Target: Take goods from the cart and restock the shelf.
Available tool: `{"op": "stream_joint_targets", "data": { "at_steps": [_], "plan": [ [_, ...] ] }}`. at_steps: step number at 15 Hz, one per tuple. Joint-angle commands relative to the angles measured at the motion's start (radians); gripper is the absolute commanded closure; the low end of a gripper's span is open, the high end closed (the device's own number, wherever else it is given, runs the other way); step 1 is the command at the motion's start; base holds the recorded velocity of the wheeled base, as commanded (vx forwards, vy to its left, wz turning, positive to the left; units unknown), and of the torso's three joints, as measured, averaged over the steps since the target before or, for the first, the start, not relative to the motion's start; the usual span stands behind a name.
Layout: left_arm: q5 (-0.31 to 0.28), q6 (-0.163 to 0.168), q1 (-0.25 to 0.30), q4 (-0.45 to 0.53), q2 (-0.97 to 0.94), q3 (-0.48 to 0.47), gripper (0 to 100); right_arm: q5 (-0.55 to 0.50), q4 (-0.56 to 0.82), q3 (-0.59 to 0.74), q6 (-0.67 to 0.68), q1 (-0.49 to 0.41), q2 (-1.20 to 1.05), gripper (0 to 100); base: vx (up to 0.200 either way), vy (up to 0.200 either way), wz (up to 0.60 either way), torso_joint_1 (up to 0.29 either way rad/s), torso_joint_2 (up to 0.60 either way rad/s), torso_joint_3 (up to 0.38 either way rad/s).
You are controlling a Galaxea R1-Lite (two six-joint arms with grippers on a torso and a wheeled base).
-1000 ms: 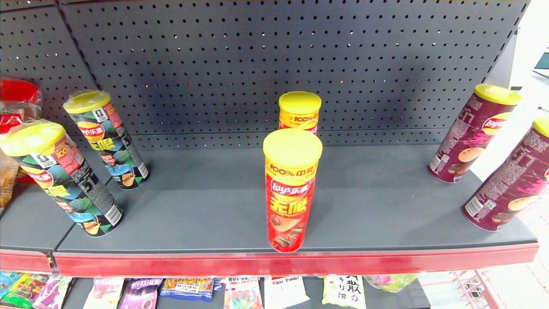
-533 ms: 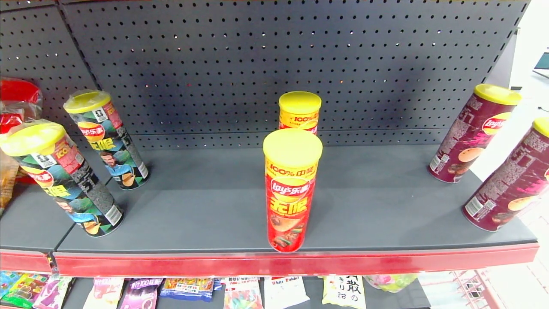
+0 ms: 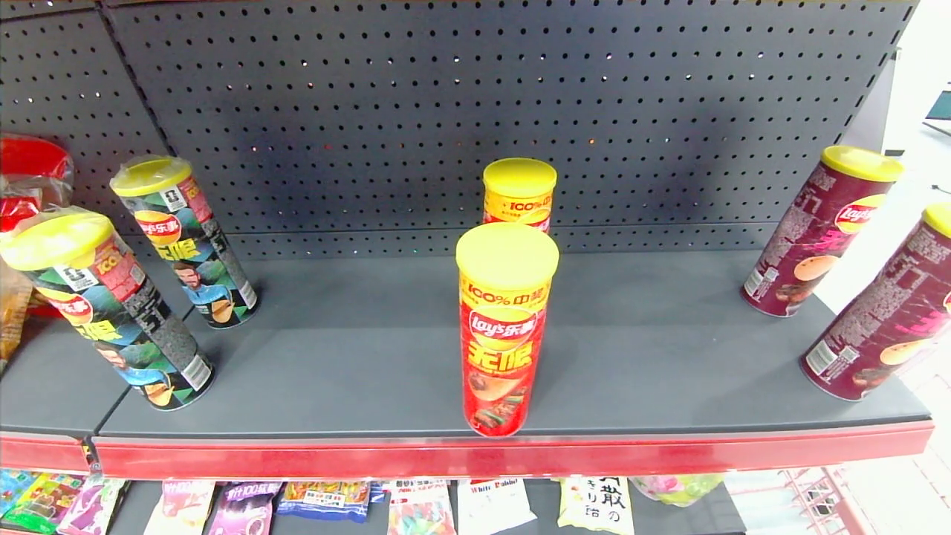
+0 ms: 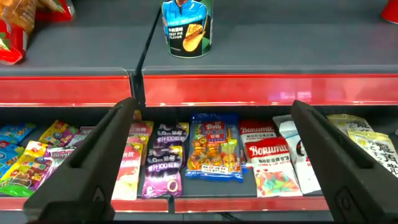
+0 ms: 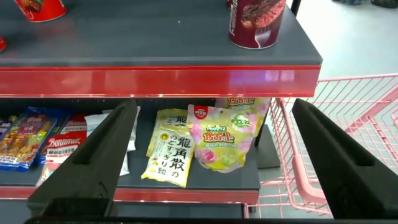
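Grey shelf point(image 3: 356, 349) against dark pegboard point(image 3: 446, 89), with a red strip point(image 3: 520, 455) along the lip. At the middle of the lip, front red can point(image 3: 504, 334) upright; straight behind it, rear red can point(image 3: 519, 191). Toward the robot's left, near dark can point(image 3: 111, 312) and far dark can point(image 3: 186, 238); toward its right, near maroon can point(image 3: 884, 312) and far maroon can point(image 3: 817, 230). Yellow lids on all six, and wide bare shelf on both sides of the middle pair. Below the strip, snack packets point(image 3: 416, 505); at the lower right, bars of the pink cart point(image 3: 817, 498).

From the left wrist: left gripper point(image 4: 212, 104) spread wide and empty, level with the strip and short of it, the near dark can point(image 4: 186, 28) above and beyond, packets between the fingers.

From the right wrist: right gripper point(image 5: 214, 102) likewise spread and empty, below the near maroon can point(image 5: 256, 22) at the shelf's end corner, pink cart point(image 5: 348, 143) just beside that end.
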Motion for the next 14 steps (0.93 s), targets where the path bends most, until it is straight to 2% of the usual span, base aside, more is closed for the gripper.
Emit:
{"op": "stream_joint_targets", "data": {
  "at_steps": [1,4,6,8,9,10,11,12,14],
  "plan": [
    [0.001,0.000,0.000,0.000,0.002,0.000,0,0.000,-0.001,0.000,0.000,0.000,-0.002,0,0.000,0.000,0.00,0.000,0.00,0.000],
    [-0.001,0.003,-0.001,0.000,0.003,-0.002,0,0.000,-0.001,0.000,0.001,0.000,-0.002,0,0.000,0.000,0.00,0.000,0.00,0.000],
    [-0.007,0.006,-0.032,0.000,0.060,0.000,0,-0.001,-0.001,0.000,0.000,0.000,-0.002,0,0.000,0.000,0.00,0.000,0.00,0.000],
    [-0.011,0.009,-0.030,-0.002,0.057,-0.002,0,-0.003,-0.001,0.000,-0.002,0.000,-0.002,0,0.000,0.000,0.00,0.000,0.00,0.000],
    [-0.054,0.047,-0.058,-0.003,0.080,-0.002,0,-0.003,-0.001,0.000,-0.004,0.000,-0.002,0,0.000,0.000,0.00,0.000,0.00,0.000],
    [-0.177,0.063,-0.110,-0.015,0.150,-0.084,0,-0.003,-0.001,0.000,-0.008,0.000,-0.002,0,0.000,0.000,0.00,0.000,0.00,0.000],
    [-0.208,0.000,-0.136,-0.031,0.322,-0.250,0,-0.003,-0.001,0.000,-0.008,-0.001,-0.002,0,0.000,0.000,0.00,0.000,0.00,0.000],
    [-0.245,-0.135,-0.153,-0.035,0.583,-0.488,0,-0.006,-0.001,0.000,-0.008,0.000,0.000,0,0.000,0.000,0.00,0.000,0.00,0.000],
    [-0.323,-0.095,-0.190,-0.034,0.723,-0.486,0,-0.007,-0.001,0.000,-0.007,0.000,-0.002,0,0.000,0.000,0.00,0.000,0.00,0.000]
  ]
}}
